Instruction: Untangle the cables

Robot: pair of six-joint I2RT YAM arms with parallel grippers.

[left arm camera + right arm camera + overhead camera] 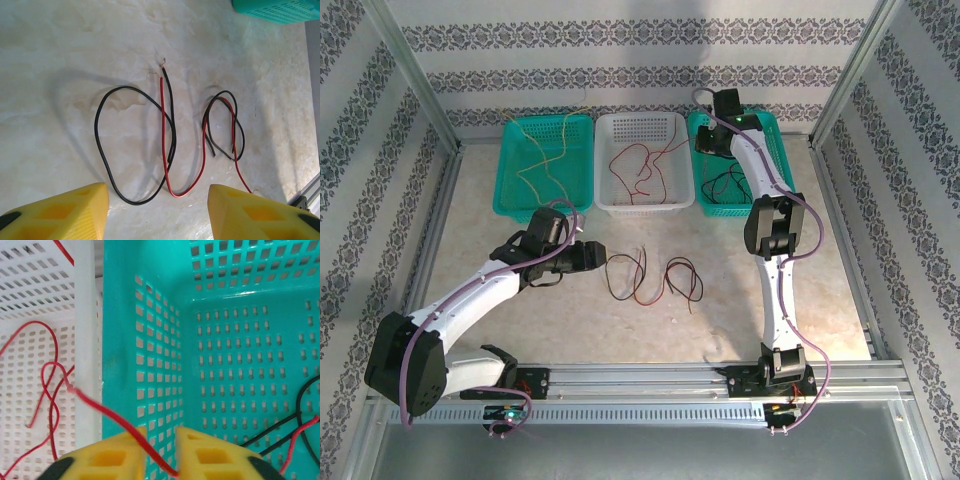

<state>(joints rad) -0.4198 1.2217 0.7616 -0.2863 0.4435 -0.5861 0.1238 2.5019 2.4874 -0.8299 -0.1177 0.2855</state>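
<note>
Three baskets side by side at the far edge of the table (720,320), overhead view: left green basket (502,200) with a yellow cable (542,160), white basket (645,208) with a red cable (638,170), right green basket (720,210) with black cables (725,185). Judged a sort by colour, one basket apiece. Loose on the table between the arms, a tangle (642,280) of black and red strands. Left gripper (592,256) raised above the table, just beside that tangle; right gripper (705,135) over the seam between white basket and right green basket.

Left wrist view: left gripper (157,215) spread wide, nothing between its fingers (75,210), poised just short of the tangle. Loose black cable (100,140) in one wide loop; loose red cable (162,125) alongside, crossing it low down, then twisting through a small black loop (240,140). Bare table ahead of the fingers; crossings the only hindrance, any pull on one colour likely to drag the other.

Right wrist view: right gripper (160,455) with fingers (210,455) drawn near together, a narrow gap between them; red cable (100,407) stretched from the white basket (85,315) across the wall of the right green basket (145,340) into that gap. Cannot tell whether pinched or merely threaded. Judged held over the divide to bring red out of the black lot. Black cables (270,432) on the green floor, one red end (300,440) beside them, apt to snag; both basket walls in the path.
</note>
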